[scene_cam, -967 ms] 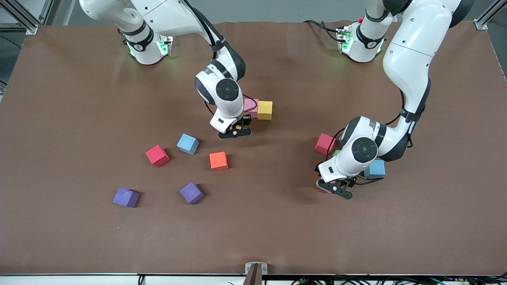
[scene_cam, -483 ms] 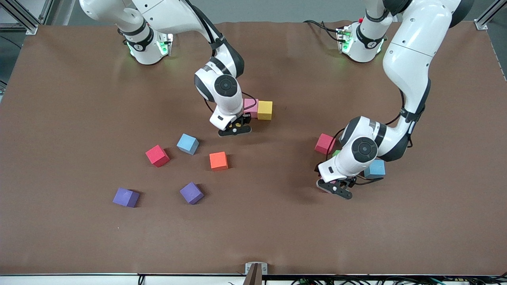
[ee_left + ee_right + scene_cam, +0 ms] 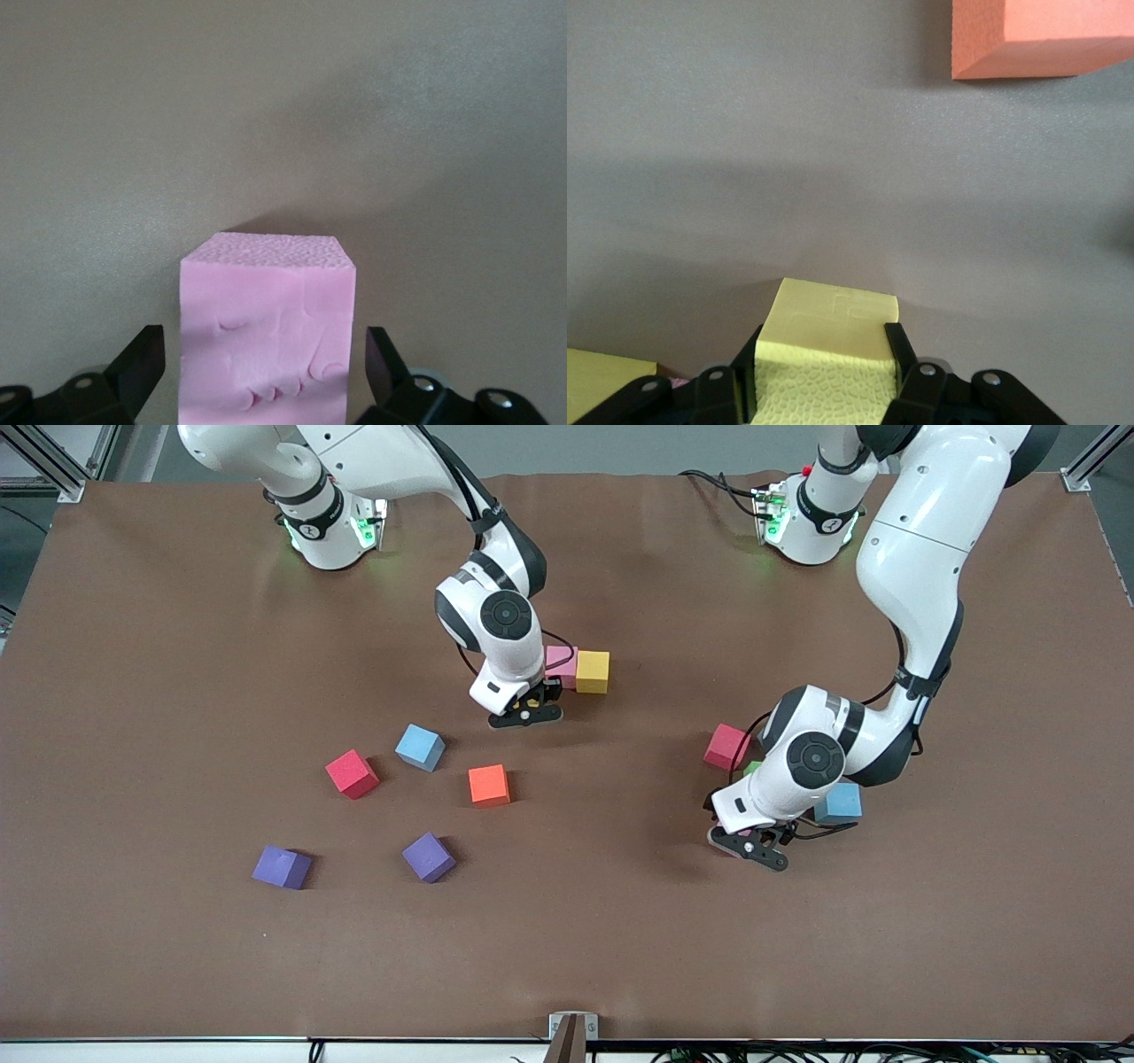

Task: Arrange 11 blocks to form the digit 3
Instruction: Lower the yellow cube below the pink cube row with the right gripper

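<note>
Pink block (image 3: 267, 332), yellow block (image 3: 828, 354)

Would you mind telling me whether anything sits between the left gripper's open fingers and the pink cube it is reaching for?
Nothing visible does. The left gripper straddles the pink cube with bare gaps on both sides, fingers not yet touching it.

Pink block (image 3: 267, 332): matt foam, dented and pebbled. Yellow block (image 3: 828, 345): matt, textured foam. Bench (image 3: 177, 957): matt brown covering, faintly creased.
</note>
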`<state>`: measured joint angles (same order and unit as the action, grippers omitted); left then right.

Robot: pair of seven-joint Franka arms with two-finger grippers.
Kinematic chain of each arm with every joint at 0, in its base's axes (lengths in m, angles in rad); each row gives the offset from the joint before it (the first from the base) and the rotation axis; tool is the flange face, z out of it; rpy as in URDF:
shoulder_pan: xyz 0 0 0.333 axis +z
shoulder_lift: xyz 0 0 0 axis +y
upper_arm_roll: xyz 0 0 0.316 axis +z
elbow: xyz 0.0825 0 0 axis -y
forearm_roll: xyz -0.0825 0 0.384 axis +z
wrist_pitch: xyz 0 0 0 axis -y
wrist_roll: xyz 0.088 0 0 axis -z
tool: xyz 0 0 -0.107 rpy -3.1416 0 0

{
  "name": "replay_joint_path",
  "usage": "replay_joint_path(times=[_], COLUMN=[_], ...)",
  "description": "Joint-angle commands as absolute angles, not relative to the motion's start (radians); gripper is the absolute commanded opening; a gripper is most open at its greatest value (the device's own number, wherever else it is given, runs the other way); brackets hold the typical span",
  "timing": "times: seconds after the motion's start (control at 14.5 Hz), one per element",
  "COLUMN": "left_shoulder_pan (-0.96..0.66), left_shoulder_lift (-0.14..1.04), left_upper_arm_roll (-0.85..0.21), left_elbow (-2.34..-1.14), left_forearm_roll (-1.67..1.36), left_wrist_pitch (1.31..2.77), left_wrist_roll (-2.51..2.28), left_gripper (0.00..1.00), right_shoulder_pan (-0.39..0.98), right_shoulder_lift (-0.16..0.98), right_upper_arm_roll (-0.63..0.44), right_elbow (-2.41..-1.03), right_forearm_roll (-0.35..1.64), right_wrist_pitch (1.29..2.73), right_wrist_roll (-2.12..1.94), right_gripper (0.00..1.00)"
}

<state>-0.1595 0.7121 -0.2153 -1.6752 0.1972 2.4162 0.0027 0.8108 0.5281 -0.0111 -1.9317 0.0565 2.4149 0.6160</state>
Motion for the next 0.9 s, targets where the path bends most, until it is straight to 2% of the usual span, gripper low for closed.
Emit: replay_joint_path(times=[0.0, 0.14, 0.35, 0.41, 0.83], left_shoulder_pan=[-0.161, -0.163, -0.163, -0.163, -0.155], left_shoulder_lift=[0.716, 0.716, 0.715, 0.715, 0.721], left_upper_arm_roll=[-0.215, -0.213, -0.213, -0.213, -0.213], left_elbow=[-1.671, -1.671, -1.671, -1.671, -1.667], left_forearm_roll=[0.204, 0.204, 0.204, 0.203, 0.209], left_wrist_pitch=[2.433, 2.433, 2.433, 2.433, 2.431], left_wrist_roll=[0.023, 0.025, 0.047, 0.063, 0.115], left_gripper=[0.89, 0.76, 0.45, 0.39, 0.37], right_shoulder_pan=[0.831, 0.831, 0.831, 0.831, 0.83], right_shoulder_lift=[0.517, 0.518, 0.518, 0.518, 0.518], right_upper_arm_roll=[-0.017, -0.017, -0.017, -0.017, -0.017], right_elbow=[-1.974, -1.974, -1.974, -1.974, -1.974], right_forearm_roll=[0.064, 0.064, 0.066, 0.066, 0.066], right_wrist_pitch=[2.43, 2.43, 2.428, 2.428, 2.422], right_wrist_roll=[0.64, 0.64, 0.652, 0.653, 0.652], right_gripper=[0.04, 0.04, 0.04, 0.04, 0.04])
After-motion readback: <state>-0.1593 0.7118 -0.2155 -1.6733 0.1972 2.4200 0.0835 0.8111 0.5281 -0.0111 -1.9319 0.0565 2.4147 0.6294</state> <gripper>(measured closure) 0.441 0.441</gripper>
